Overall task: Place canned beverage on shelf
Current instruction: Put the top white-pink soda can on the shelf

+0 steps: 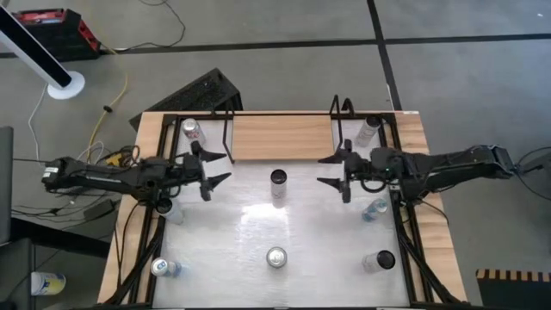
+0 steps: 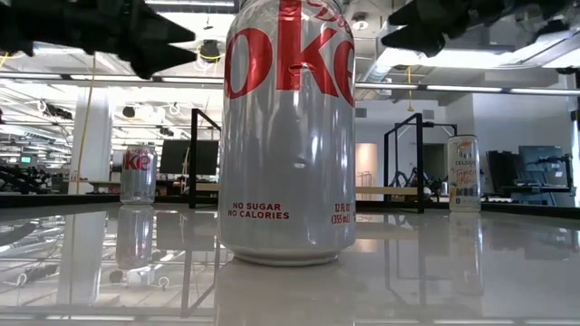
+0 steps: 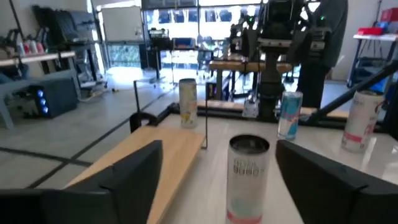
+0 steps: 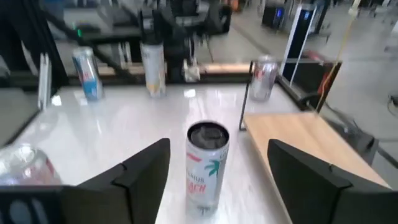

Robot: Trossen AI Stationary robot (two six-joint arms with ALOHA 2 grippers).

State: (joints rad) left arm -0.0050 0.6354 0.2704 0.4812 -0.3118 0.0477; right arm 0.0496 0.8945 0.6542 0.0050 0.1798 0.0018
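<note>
From above, my left pincer and right pincer both hang spread wide, gripping nothing, either side of the middle can standing on the white counter. That can sits just in front of the shelf. Down at counter level, a big Diet Coke can fills the shot. Left wrist view: the can upright between my fingers. Right wrist view: same can, shelf board beside it.
</note>
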